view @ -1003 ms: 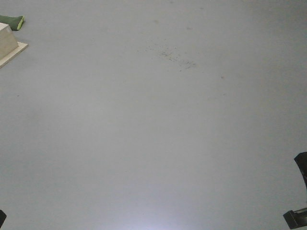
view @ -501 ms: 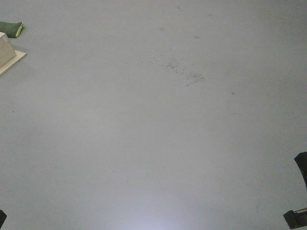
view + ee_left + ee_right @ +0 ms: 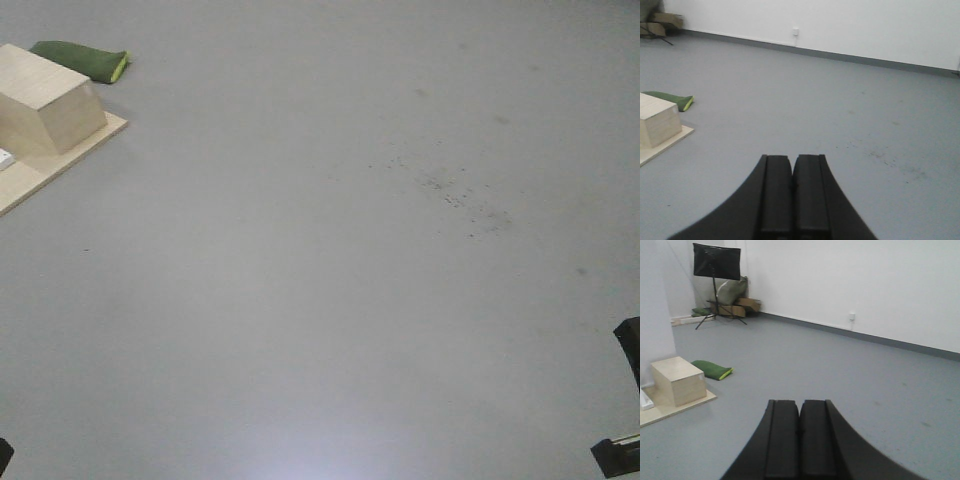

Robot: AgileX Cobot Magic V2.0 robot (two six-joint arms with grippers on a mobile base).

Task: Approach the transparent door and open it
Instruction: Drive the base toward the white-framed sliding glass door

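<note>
Two pincers pressed together, empty (left gripper (image 3: 792,166), right gripper (image 3: 800,408)), and no transparent door in any view, only grey floor (image 3: 320,300) and wooden box (image 3: 45,100): approach unfinished, opening not begun.

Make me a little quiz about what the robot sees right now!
1. True or false: the left claw is shut.
2. What lies on the floor near the wooden box? A) a green cushion B) a red ball C) a blue cup
3. Does any view show the transparent door?
Key: 1 true; 2 A; 3 no.
</note>
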